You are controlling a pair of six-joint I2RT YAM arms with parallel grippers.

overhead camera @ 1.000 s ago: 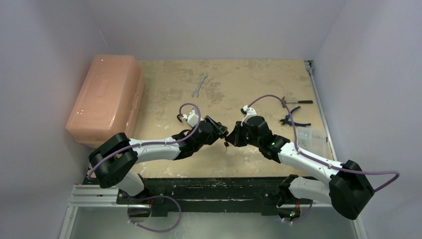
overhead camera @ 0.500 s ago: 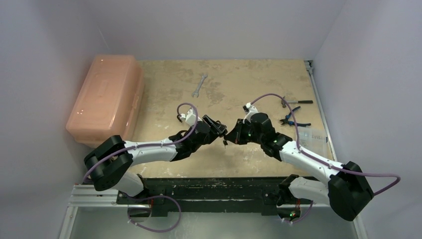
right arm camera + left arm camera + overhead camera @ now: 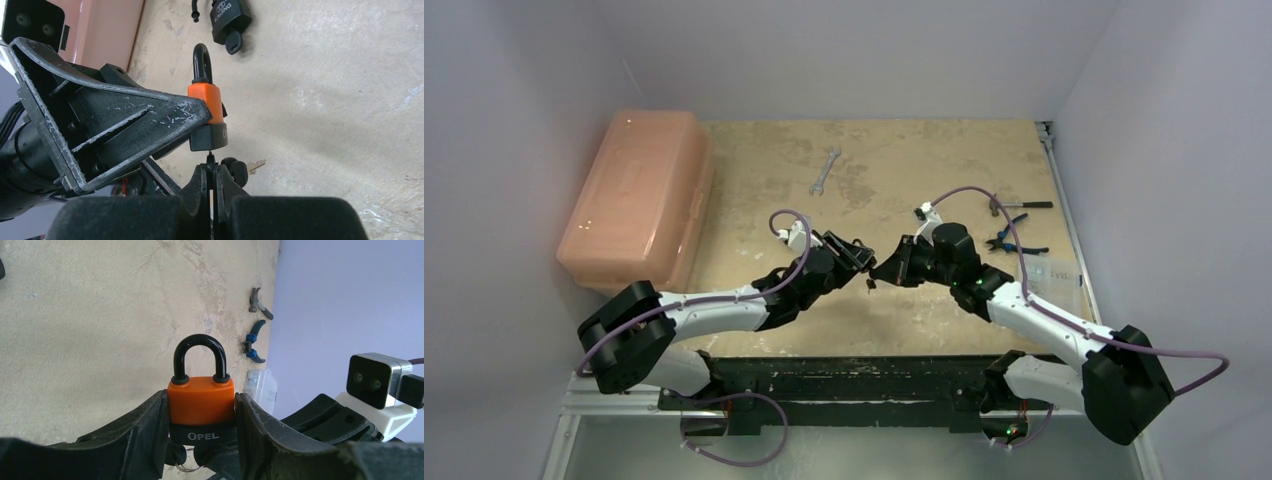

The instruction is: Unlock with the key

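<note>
In the middle of the bench, the two arms meet tip to tip. The left fingers are part way open and squeeze an orange padlock by its two sides. The padlock is up in the air, above the bench. Its black loop is pushed down into the orange body on both ends. The bottom of the padlock is black with white letters on it.

The right fingers are pressed tight together. Their tips sit just under the black bottom of the padlock and point at it. Something thin pokes out between the tips, but I cannot tell what it is. A key with a black head and a silver blade sits right beside these fingers, close under the padlock. I cannot tell if the fingers hold it.

A second padlock, all black, lies on the bench past the orange one. It has its own key stuck in its bottom.

A big pink box sits at the left edge of the bench. A silver wrench lies near the far side. By the right edge are pliers with blue handles, a small hammer and a clear plastic bag.
</note>
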